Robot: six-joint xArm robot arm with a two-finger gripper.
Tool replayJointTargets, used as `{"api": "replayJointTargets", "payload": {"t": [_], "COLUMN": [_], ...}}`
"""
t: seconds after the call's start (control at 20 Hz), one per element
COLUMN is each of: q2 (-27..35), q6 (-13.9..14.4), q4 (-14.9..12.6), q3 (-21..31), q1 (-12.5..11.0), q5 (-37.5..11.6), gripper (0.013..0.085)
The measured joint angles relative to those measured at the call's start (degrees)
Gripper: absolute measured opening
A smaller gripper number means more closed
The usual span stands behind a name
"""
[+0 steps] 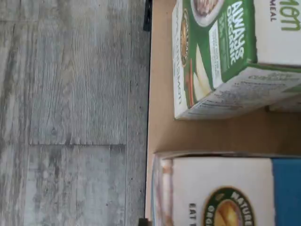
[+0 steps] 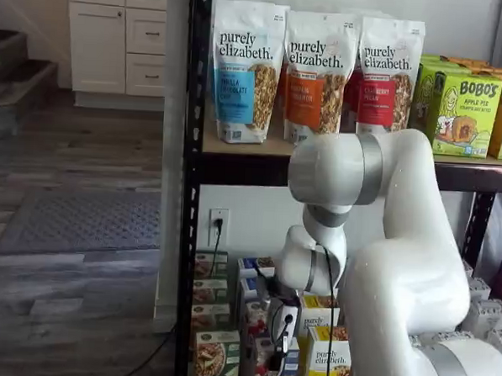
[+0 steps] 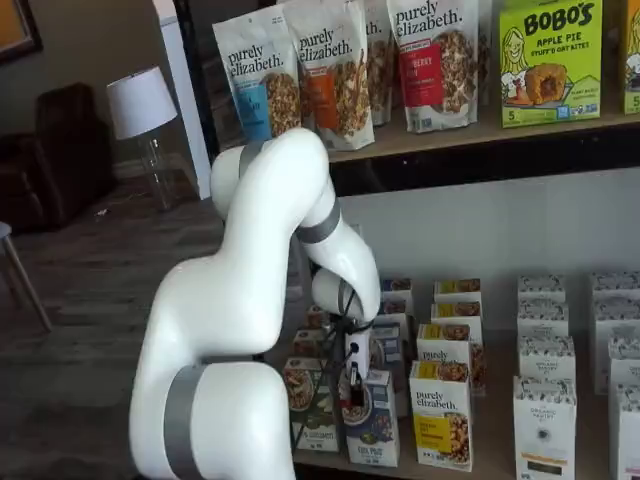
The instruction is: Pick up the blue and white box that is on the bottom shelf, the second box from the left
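The gripper (image 3: 352, 388) hangs low over the front row of the bottom shelf (image 3: 490, 462), its white body and dark fingers directly against the top front of the blue box (image 3: 372, 420). In both shelf views the fingers sit at the box's upper edge, but they are small and partly masked by the cable and the arm (image 3: 260, 300); whether they are parted, closed, or clamped on the box cannot be told.

The blue box stands upright at the shelf's front edge. Just beside it on one side is the green box (image 3: 308, 405), on the other the yellow box (image 3: 440, 415), all three in the same front row. Further cartons of the same kinds stand in rows behind them.

In a shelf view the gripper (image 2: 276, 328) again overlaps the blue box (image 2: 274, 366), with the green box (image 2: 215, 359) toward the rack's black post (image 2: 190, 193) and the yellow box (image 2: 330, 365) on the far side.

The wrist view shows the blue box (image 1: 225, 190) close up, white portion and a strip of blue visible, and the green box (image 1: 221, 52) apart from it with bare tan shelf board between. Grey plank floor (image 1: 70, 113) lies beyond the shelf edge. Dark fingertips appear at the top and bottom edges of this view.

On the tier above stand granola bags (image 2: 316, 73) and Bobo's boxes (image 2: 461, 111)
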Motion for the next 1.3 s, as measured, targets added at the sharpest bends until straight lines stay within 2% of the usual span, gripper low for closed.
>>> {"api": "replayJointTargets", "payload": {"t": [0.05, 0.65, 0.8, 0.95, 1.0, 1.15, 1.3], "q2": [0.0, -0.4, -0.4, -0.4, -0.4, -0.5, -0.7], "q6": [-0.1, 0.1, 0.2, 0.4, 0.4, 1.3, 0.8], "q4": [0.1, 0.0, 0.0, -0.3, -0.2, -1.3, -0.8], "q3": [0.1, 0.7, 0.8, 0.9, 0.9, 1.3, 1.5], "q1": [0.0, 0.2, 0.2, 0.2, 0.2, 0.3, 0.2], "q5": [-0.1, -0.4, -0.3, -0.2, -0.2, -0.8, -0.5], "gripper": [0.061, 0.061, 0.053, 0.049, 0.045, 0.045, 0.045]}}
